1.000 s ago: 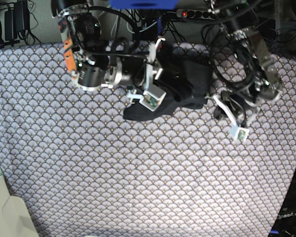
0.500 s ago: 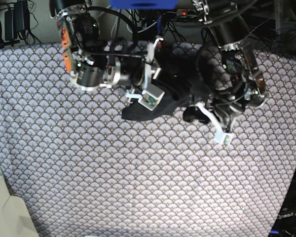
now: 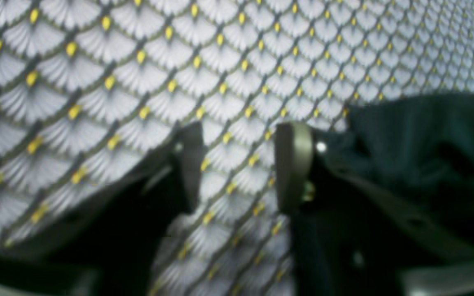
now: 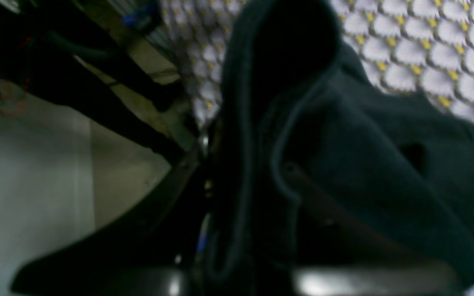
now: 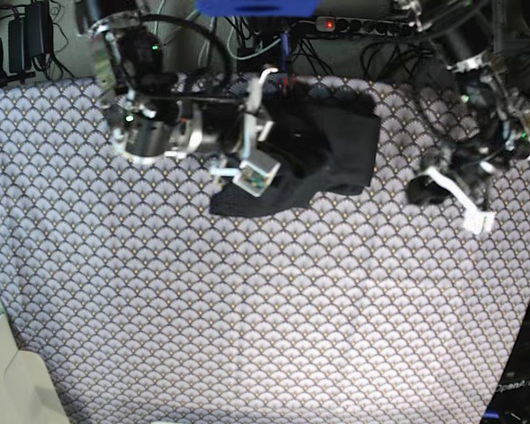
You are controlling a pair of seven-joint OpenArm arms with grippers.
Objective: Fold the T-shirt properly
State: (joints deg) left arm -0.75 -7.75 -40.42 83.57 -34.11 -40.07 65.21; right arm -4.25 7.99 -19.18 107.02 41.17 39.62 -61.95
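Right gripper (image 5: 263, 157) pinching the T-shirt (image 5: 322, 150).
Left gripper (image 3: 237, 168) spread, empty, above the tablecloth (image 5: 247, 309) near its far edge.

Base: overhead, looking down, far. Wrist views: close, low over tablecloth (image 5: 247, 309); all share the T-shirt (image 5: 322, 146).

One T-shirt (image 5: 322, 146) – one tablecloth (image 5: 247, 309) – two grippers.

Grey scallop-print tablecloth (image 5: 247, 309); power strip (image 5: 362, 25) behind, red light lit
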